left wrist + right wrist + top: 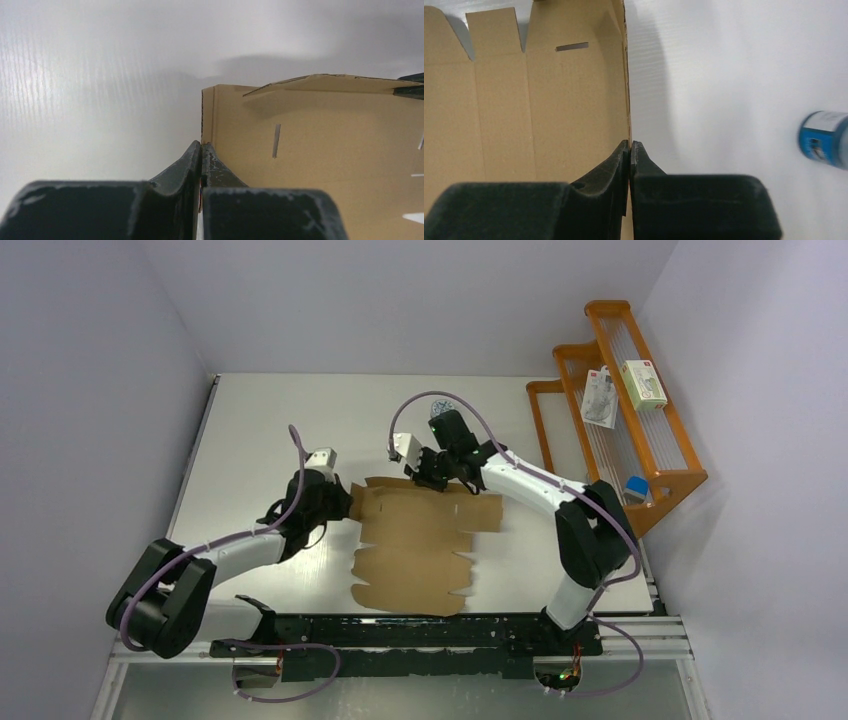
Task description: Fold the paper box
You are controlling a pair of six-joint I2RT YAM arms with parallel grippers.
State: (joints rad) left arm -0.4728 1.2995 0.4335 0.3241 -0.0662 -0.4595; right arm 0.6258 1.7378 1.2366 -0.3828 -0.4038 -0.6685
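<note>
Lying flat in the middle of the white tabletop (250, 440), the paper box (420, 550) shows in the overhead view as an unfolded brown die-cut sheet. The left hand (347, 502) meets its upper-left edge, and the right hand (432, 480) meets its top edge. An orange wire rack (608, 310) at the right of the frame carries white packages (643, 383).

From the left wrist, both dark fingers (175, 167) press together at lower centre, pinching the sheet's left edge. A far flap stands slightly raised at upper right.

From the right wrist, the fingers (646, 162) are likewise closed, seemingly nipping the cardboard's right edge. A blue-and-white tin (824, 140) sits at the right.
</note>
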